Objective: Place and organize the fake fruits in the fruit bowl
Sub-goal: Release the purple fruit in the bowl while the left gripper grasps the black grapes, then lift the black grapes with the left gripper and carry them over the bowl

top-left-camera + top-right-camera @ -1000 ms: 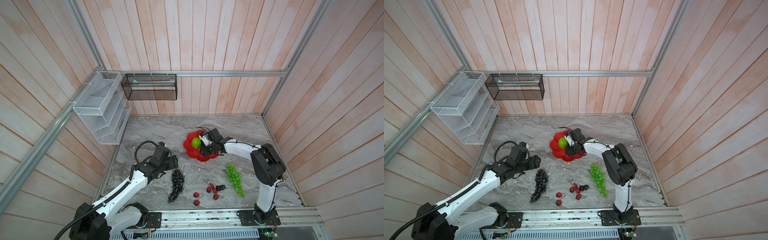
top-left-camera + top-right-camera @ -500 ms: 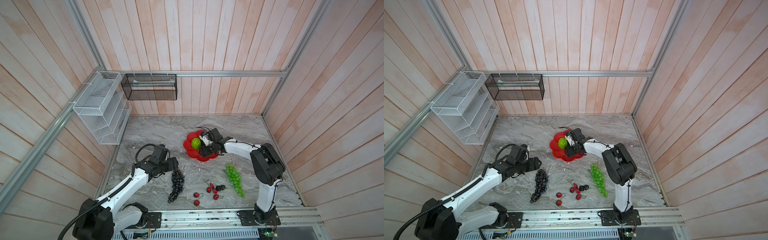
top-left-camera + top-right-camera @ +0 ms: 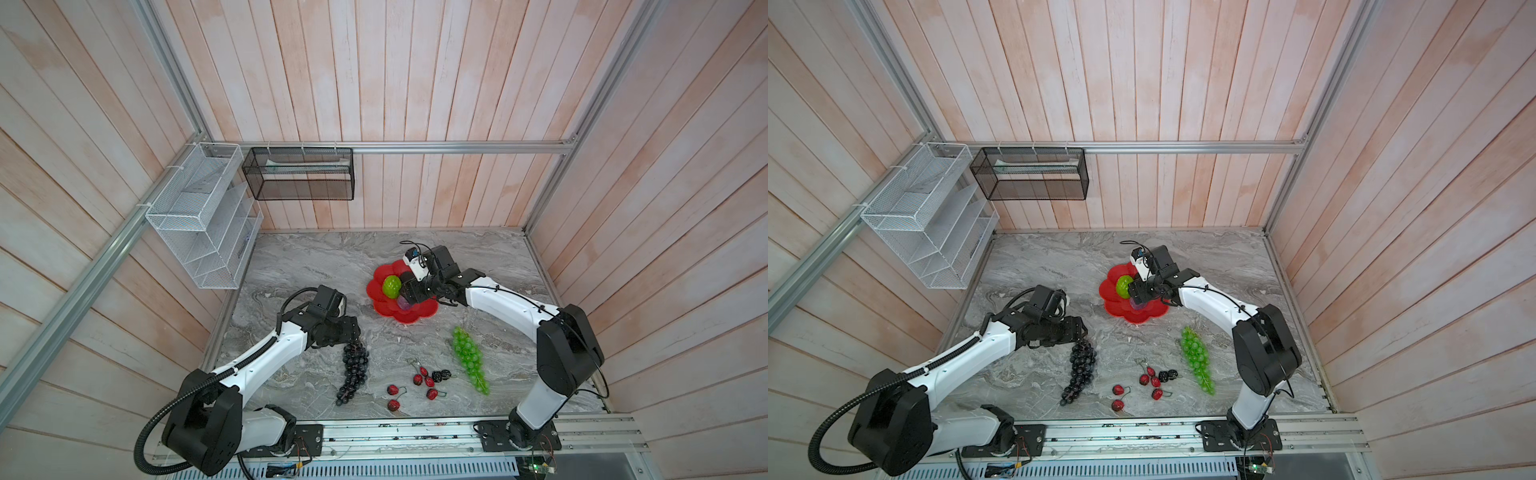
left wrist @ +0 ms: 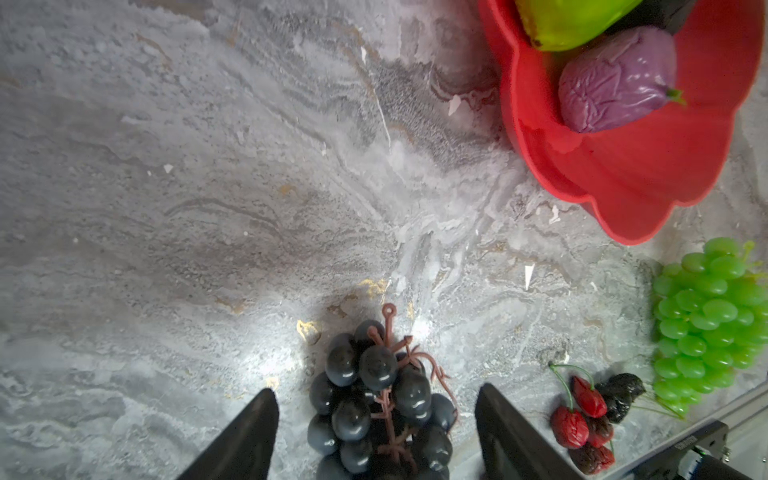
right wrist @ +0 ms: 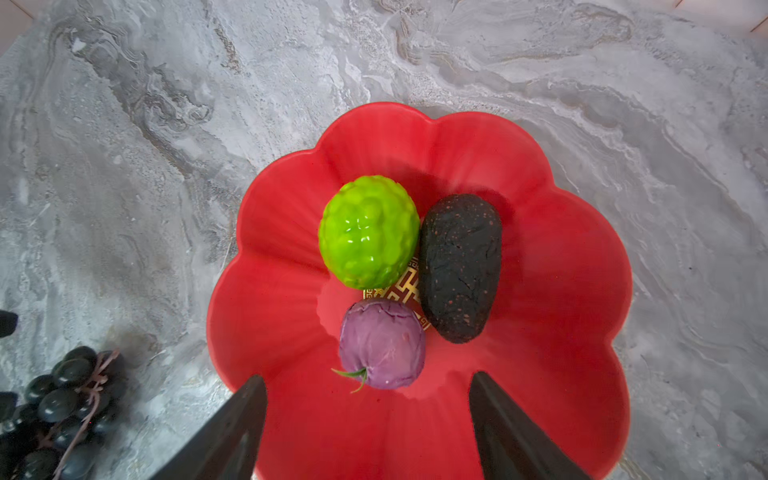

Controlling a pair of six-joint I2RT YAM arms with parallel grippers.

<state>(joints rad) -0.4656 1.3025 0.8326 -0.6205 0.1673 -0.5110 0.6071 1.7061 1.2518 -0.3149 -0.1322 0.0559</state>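
Whitewashed pink plank walls enclose three sides in both top views, framed by aluminium rails. A white wire basket hangs at left centre, with a black mesh basket just right of it. The grey marbled tabletop fills the lower centre, evenly lit.

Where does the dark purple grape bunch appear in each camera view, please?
Top view: dark purple grape bunch on the table, below-left of the fruit bowl.
Top view: same spot.
Left wrist: between the left gripper's open jaws.
Right wrist: cut off at the frame edge, beside the fruit bowl.
Shared landmark: the fruit bowl.
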